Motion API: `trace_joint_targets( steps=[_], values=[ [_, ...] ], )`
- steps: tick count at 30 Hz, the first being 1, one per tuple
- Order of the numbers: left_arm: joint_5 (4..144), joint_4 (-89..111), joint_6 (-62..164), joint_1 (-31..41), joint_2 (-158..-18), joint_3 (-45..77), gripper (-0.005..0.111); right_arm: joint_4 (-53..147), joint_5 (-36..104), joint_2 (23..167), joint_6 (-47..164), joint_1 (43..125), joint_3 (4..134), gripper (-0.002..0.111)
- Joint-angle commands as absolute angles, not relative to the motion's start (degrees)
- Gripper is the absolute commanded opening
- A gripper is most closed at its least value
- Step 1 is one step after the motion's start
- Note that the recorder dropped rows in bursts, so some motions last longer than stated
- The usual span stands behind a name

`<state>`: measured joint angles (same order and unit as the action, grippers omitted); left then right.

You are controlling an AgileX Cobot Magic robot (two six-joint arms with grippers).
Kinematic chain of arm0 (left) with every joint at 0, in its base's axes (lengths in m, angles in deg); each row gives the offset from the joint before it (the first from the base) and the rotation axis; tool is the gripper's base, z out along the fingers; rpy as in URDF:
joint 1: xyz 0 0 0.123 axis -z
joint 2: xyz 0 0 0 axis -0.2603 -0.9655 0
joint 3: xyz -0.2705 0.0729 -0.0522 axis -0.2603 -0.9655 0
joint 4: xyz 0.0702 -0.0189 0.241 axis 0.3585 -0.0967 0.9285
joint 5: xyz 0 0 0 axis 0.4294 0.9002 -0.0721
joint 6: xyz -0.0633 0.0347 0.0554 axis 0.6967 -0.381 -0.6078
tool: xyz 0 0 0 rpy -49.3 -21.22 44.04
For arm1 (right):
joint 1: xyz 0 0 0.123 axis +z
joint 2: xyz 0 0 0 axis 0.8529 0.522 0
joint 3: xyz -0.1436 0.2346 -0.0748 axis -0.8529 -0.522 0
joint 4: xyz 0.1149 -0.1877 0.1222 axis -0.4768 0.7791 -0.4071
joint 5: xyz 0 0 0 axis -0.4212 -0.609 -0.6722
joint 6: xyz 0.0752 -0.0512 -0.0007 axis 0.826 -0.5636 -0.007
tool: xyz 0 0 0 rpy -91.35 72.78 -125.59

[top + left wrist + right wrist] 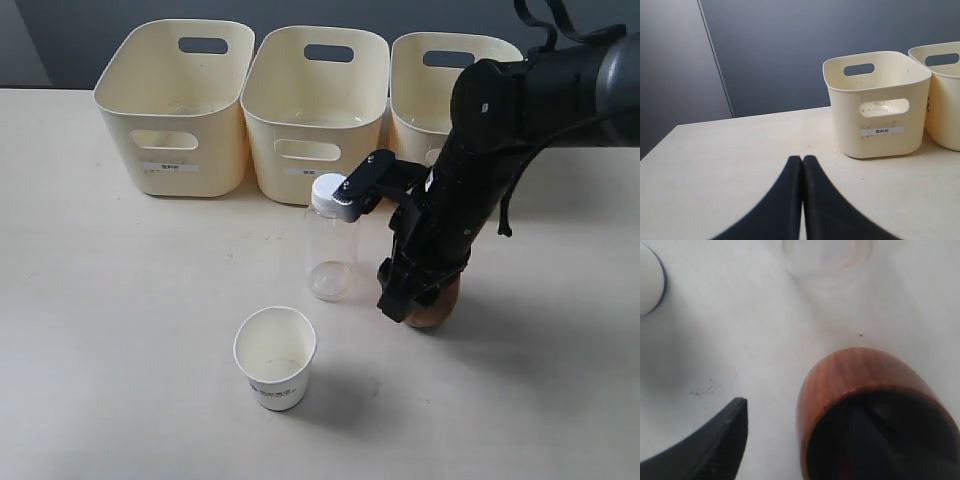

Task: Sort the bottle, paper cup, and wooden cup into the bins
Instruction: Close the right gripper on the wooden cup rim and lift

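Paper cup (275, 358) sits lower centre of the exterior view, upright on the table (120, 330), mouth up, nothing touching it. Behind it to the right is the wooden cup (440, 308), upright on the table and mostly hidden under the right end effector (412, 298). The end effector points down onto the cup from the black arm entering at upper right.

Right wrist view: one black finger (715, 450) is outside the cup wall, with bare table showing between finger and wood. No squeeze, but the end effector is closing, jaws partly open. The other finger looks to be down in the cup's dark inside, but it's blurry and I can't be sure.

Bottle (330, 240) is centre frame, just left of the end effector. It is upright, clear, white cap on. Whether the cap touches the arm's bracket, can't tell.

Top row, side by side: left bin (200, 150), middle bin (355, 140), right bin (415, 120). The right one is partly behind the arm.

Left end effector (802, 159) shows only in the left wrist view. Its fingers are pressed together, clenched on nothing, above the table. The left bin stands well beyond it.
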<state>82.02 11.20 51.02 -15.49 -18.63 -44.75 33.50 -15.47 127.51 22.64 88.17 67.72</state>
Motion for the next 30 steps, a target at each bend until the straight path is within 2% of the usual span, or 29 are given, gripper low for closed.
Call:
trace_joint_targets(
  steps=[1, 2, 3, 22, 30],
  values=[
    [81.62, 11.20, 51.10, -15.52, -18.35, -44.86, 0.000, 35.85, -15.30, 129.07, 22.59, 88.28, 67.54, 0.040],
    [81.62, 11.20, 51.10, -15.52, -18.35, -44.86, 0.000, 36.78, -15.40, 129.36, 22.59, 88.28, 67.54, 0.029],
    [81.62, 11.20, 51.10, -15.52, -18.35, -44.86, 0.000, 39.08, -15.40, 129.59, 22.59, 88.28, 67.54, 0.000],
    [81.62, 11.20, 51.10, -15.52, -18.35, -44.86, 0.000, 40.65, -15.73, 129.17, 22.59, 88.28, 67.66, -0.001],
    [81.62, 11.20, 51.10, -15.52, -18.35, -44.86, 0.000, 41.52, -15.84, 122.33, 22.59, 88.28, 67.73, -0.001]
  ],
)
